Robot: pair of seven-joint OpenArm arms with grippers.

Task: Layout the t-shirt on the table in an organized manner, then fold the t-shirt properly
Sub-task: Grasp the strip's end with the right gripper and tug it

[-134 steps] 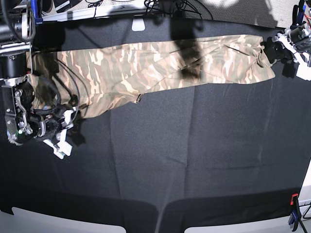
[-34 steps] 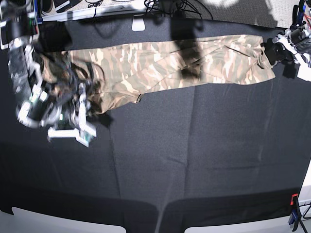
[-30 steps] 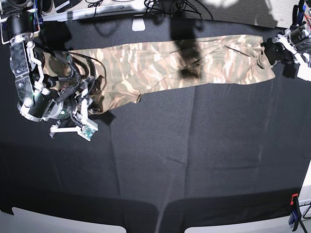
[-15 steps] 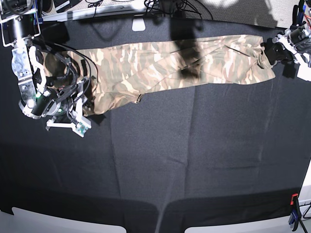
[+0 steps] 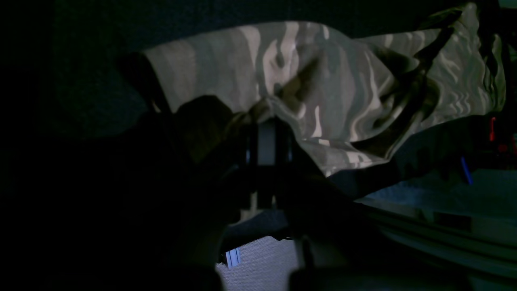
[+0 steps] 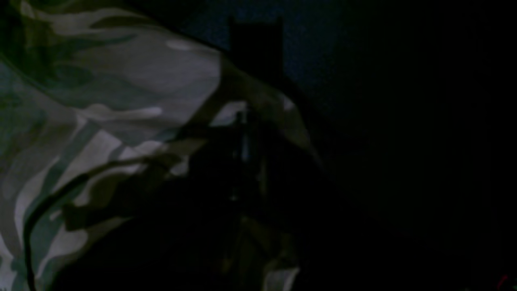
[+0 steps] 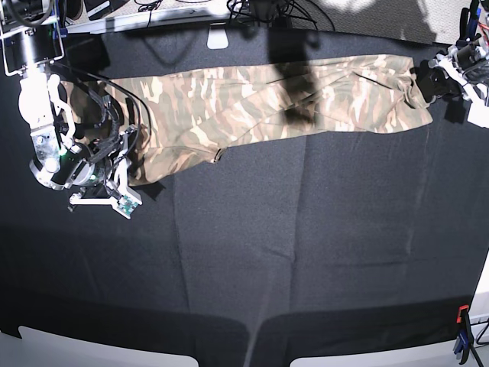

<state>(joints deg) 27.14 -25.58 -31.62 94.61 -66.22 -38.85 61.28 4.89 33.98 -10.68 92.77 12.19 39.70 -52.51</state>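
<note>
Probably a robotics lab: cloth-covered table (image 7: 306, 252), cables (image 7: 260, 9), clamp (image 7: 461, 330).

1 t-shirt (image 7: 267, 103), 1 table (image 7: 306, 245), 2 arms, 1 clamp (image 7: 461, 330).

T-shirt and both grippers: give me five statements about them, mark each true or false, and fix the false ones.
1. The t-shirt lies stretched in a long band across the far part of the table. True.
2. The left gripper is open and clear of the cloth. False: it is shut on the t-shirt's edge.
3. The right gripper is shut on the t-shirt. True.
4. The t-shirt is folded into a neat square. False: it is still spread out long, with wrinkles.
5. The t-shirt is plain white. False: it has a tan and olive camouflage print.
</note>
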